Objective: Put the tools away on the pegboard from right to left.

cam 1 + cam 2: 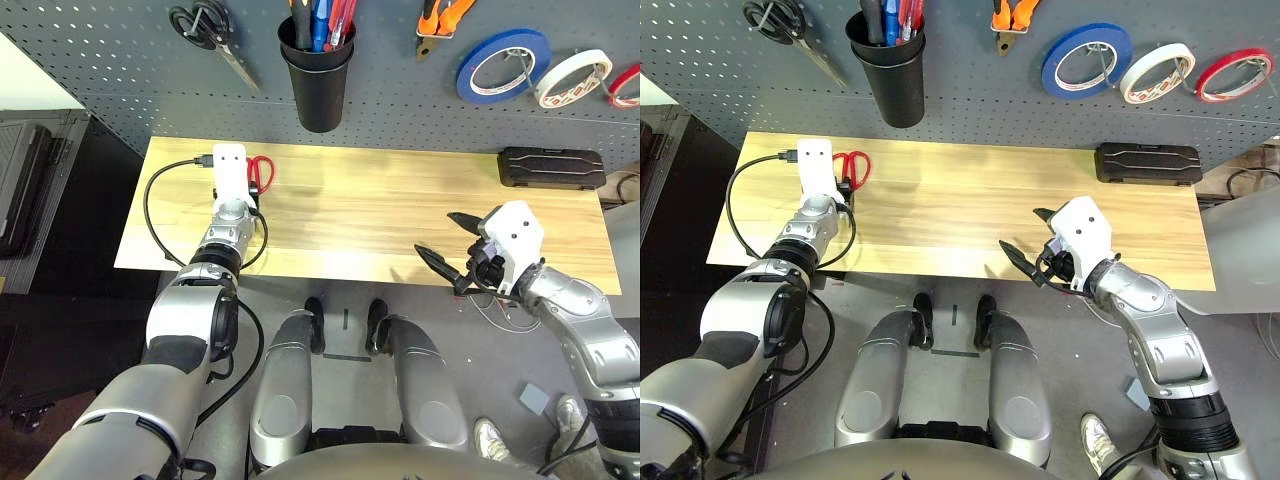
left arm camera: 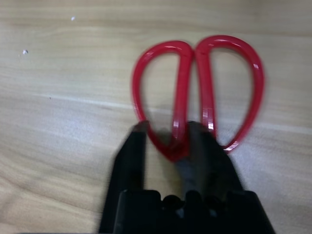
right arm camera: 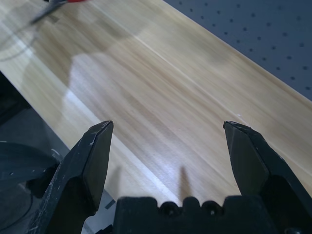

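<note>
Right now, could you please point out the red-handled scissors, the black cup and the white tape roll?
red-handled scissors [image 2: 202,92]: left wrist view, on the handle loops.
black cup [image 1: 320,85]: left eye view, on its outer wall.
white tape roll [image 1: 573,77]: left eye view, on its lower band.

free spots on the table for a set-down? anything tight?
The table is bare across its middle, from the red-handled scissors at the left gripper over to the black case at the back right. The open right gripper hangs over the front right edge. Tight only around the scissors.

Glossy red plastic scissors [image 2: 197,92]; smooth pale wood table [image 1: 380,210].
</note>
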You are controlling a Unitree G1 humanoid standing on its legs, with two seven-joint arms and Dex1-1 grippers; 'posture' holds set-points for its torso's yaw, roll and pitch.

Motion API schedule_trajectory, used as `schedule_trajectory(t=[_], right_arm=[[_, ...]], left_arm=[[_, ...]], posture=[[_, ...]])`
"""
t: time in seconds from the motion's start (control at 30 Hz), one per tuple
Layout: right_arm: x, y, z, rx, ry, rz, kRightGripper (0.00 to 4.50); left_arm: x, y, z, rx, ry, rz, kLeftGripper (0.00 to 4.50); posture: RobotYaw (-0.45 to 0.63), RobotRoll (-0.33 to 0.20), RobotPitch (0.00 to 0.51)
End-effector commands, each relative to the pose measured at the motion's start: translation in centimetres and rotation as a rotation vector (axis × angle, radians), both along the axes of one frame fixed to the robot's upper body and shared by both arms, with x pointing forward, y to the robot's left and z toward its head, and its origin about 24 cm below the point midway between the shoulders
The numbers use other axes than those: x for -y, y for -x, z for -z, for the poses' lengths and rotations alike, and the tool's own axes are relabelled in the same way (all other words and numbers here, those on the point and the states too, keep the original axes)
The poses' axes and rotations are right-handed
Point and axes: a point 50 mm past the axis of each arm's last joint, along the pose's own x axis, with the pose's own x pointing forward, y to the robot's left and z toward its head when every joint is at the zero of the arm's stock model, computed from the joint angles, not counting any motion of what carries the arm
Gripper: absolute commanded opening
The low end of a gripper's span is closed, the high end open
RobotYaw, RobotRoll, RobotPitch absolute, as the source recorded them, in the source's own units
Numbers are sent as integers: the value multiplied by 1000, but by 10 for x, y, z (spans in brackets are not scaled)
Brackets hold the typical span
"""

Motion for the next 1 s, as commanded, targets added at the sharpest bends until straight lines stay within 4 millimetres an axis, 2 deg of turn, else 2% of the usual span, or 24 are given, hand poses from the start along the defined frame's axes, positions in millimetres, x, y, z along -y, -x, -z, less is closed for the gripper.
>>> schedule_trajectory(t=[0.03,0.07,0.43,0.6,0.87,1.0], right_arm=[[4,0,2,-18,1,6,4500],[5,-1,2,-16,2,6,4500],[7,-23,1,13,4,-4,4500],[4,-25,5,9,-5,-33,4500],[1,-29,11,-1,-7,-64,4500],[-1,-31,12,-3,-8,-76,4500]], left_arm=[[5,11,25,-102,6,11,265],[9,12,28,-114,14,19,96],[54,33,60,-201,88,94,98],[73,51,59,-227,140,80,98],[97,74,46,-275,197,85,98],[101,77,38,-259,231,95,1442]], posture=[[-30,0,386],[-25,0,385],[29,0,380],[55,0,382],[90,0,404],[101,0,408]])
